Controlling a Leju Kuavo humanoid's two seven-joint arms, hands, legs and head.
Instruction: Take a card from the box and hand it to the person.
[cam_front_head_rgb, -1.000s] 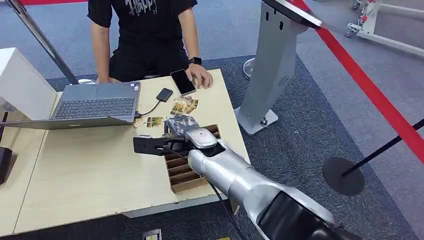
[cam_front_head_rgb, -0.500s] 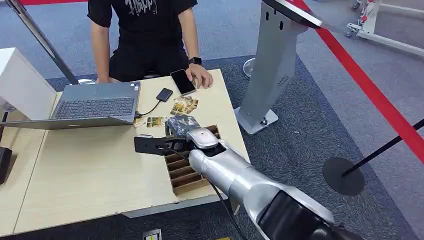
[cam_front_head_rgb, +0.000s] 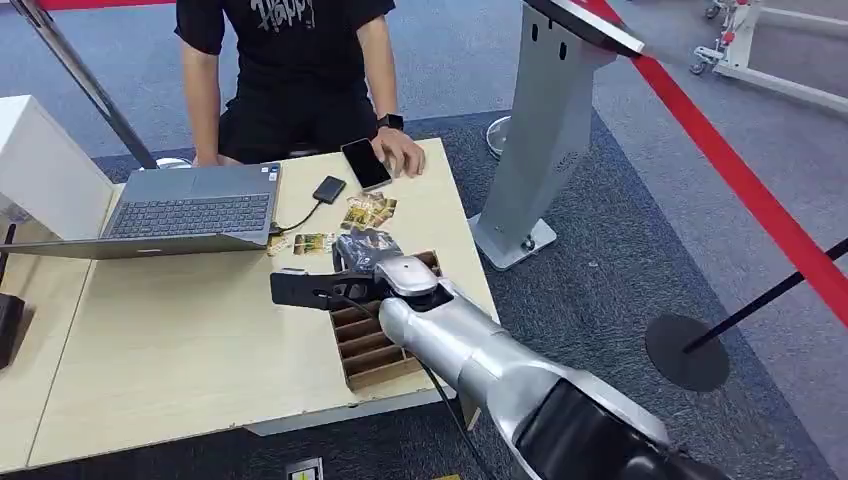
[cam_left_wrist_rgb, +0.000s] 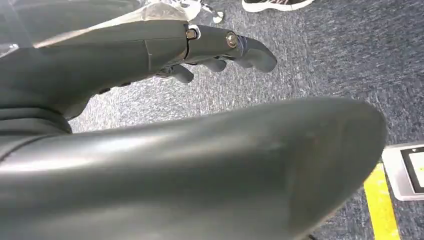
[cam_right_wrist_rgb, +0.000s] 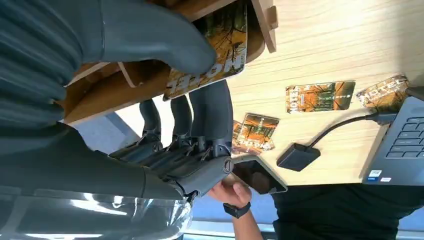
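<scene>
A brown cardboard box (cam_front_head_rgb: 370, 350) with several slots stands near the table's right front edge. My right hand (cam_front_head_rgb: 365, 250) hovers over its far end. In the right wrist view the right hand (cam_right_wrist_rgb: 190, 115) pinches an orange forest-print card (cam_right_wrist_rgb: 215, 60) between thumb and fingers, just above the box (cam_right_wrist_rgb: 100, 100). The person sits at the far side of the table, one hand (cam_front_head_rgb: 400, 150) resting beside a black phone (cam_front_head_rgb: 365, 163). My left hand (cam_left_wrist_rgb: 210, 45) hangs over the carpet, fingers apart and holding nothing.
Loose cards (cam_front_head_rgb: 368, 210) lie between the box and the phone, with more cards (cam_front_head_rgb: 310, 243) by the open laptop (cam_front_head_rgb: 190, 210). A small black device (cam_front_head_rgb: 328, 189) is cabled to the laptop. A grey kiosk stand (cam_front_head_rgb: 545, 130) rises right of the table.
My right hand has crept slightly right and away from me over the box's far end, the card still in it. The person has not moved.
</scene>
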